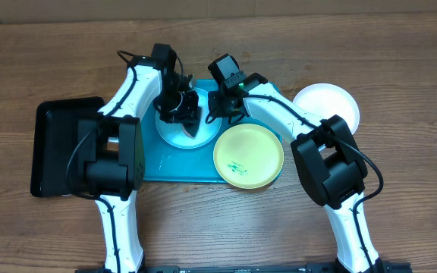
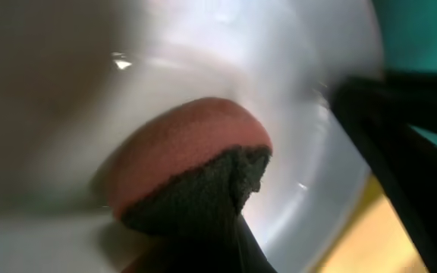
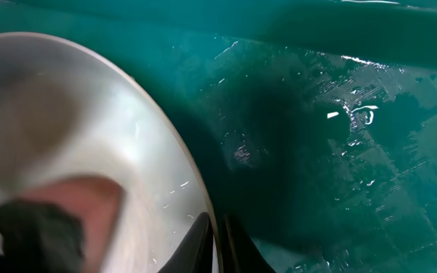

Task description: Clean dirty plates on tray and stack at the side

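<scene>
- Tray [image 1: 171, 165]: centre of the table, holding two of the three plates. Its floor looks wet in the right wrist view.
- Black tray [image 1: 51, 152]: on the table to the left, with nothing visibly on it.
- White plate [image 1: 326, 106]: off the tray, on the table to the right. It shows no smears. I judge it cleaned and the start of the stack.
- Yellow plate [image 1: 249, 155]: at the tray's near right corner, overhanging the rim. Teal smears show on its face, so it is not yet cleaned.
- Blue plate [image 1: 174, 135]: on the far middle of the tray and being cleaned now. I judge the task about one third done, with this plate to finish, the yellow one to clean, and both to stack.
- Right gripper [image 1: 220, 108]: my jaws are clenched on the blue plate's right rim, steadying it.
- Left gripper [image 1: 182, 108]: my jaws are clenched on the sponge, directly over the blue plate.
- Sponge [image 2: 188, 152]: orange with a dark scouring side, pressed against the plate's inner surface.
</scene>
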